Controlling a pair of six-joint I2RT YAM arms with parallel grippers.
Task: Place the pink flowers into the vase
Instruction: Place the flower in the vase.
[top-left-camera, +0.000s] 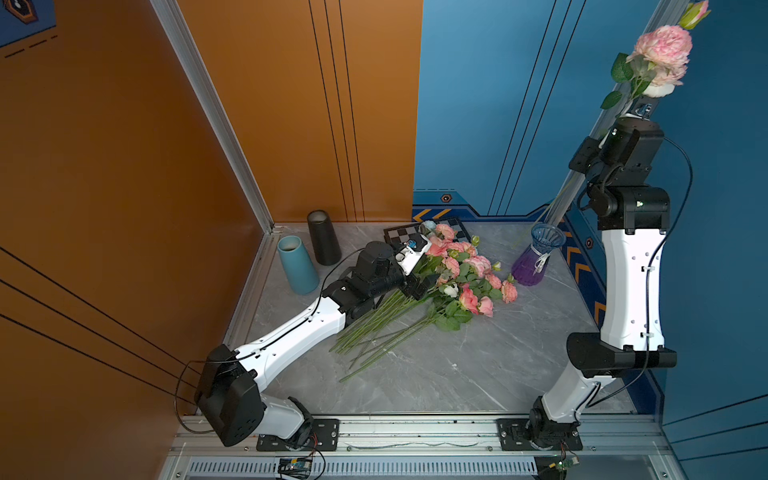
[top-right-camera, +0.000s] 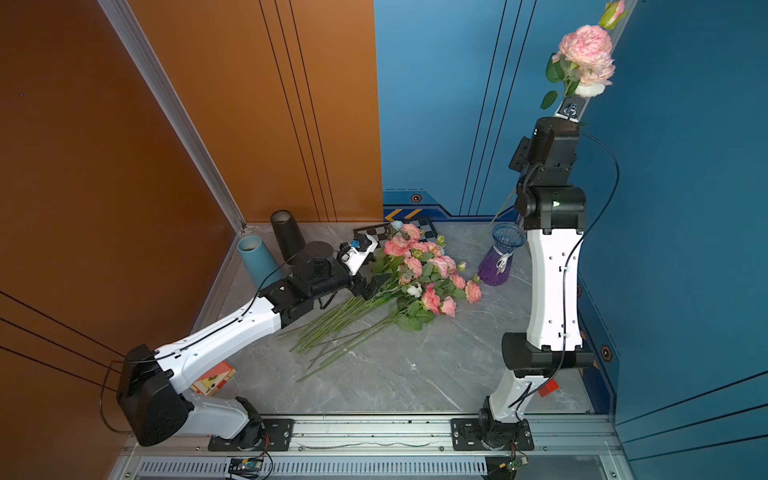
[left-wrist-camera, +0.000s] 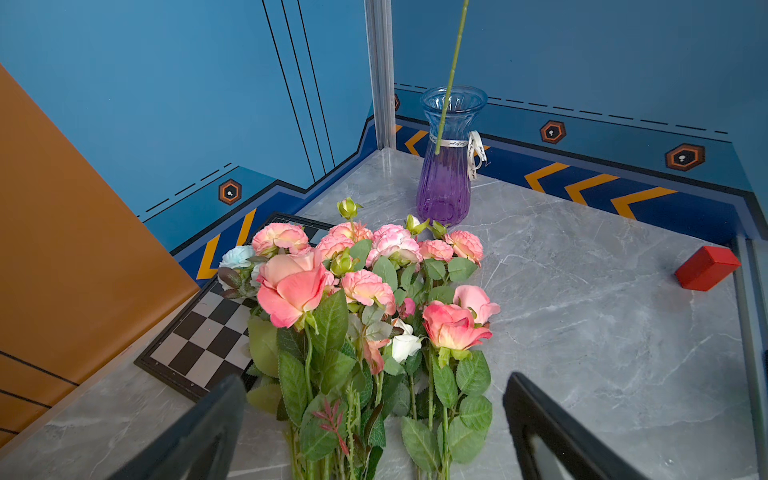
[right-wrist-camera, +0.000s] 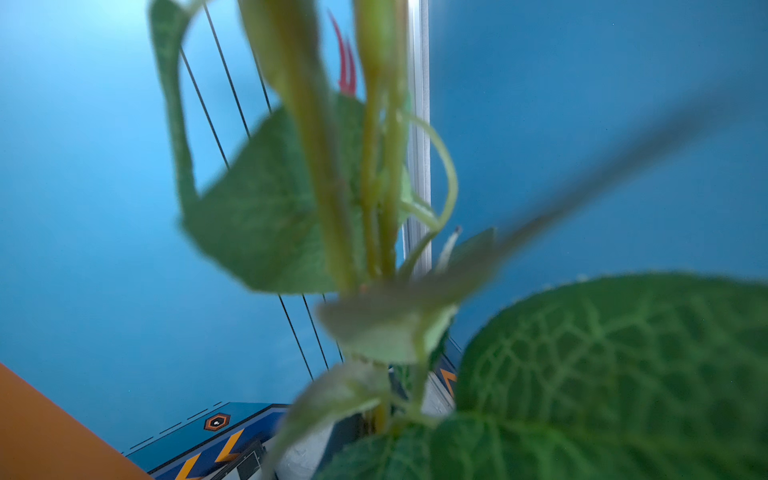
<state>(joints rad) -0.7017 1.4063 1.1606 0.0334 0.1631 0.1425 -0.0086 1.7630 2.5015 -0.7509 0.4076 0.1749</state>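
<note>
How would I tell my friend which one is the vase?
Find the back corner of the grey table, by the metal post. The vase stands there. Unlike the plain blue cup and black cup, it is see-through glass, blue above, purple below, with a white ribbon.

Pink flowers (top-right-camera: 419, 270) on table (top-right-camera: 436, 365) beside vase (top-right-camera: 500, 257); one pink bloom (top-right-camera: 586, 54) aloft.

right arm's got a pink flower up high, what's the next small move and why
Probably nudge the right gripper sideways, away from the flower pile. It is shut on the pink flower, and in both top views the stem's lower end seems to hang beside the vase rim, not over its mouth.
</note>
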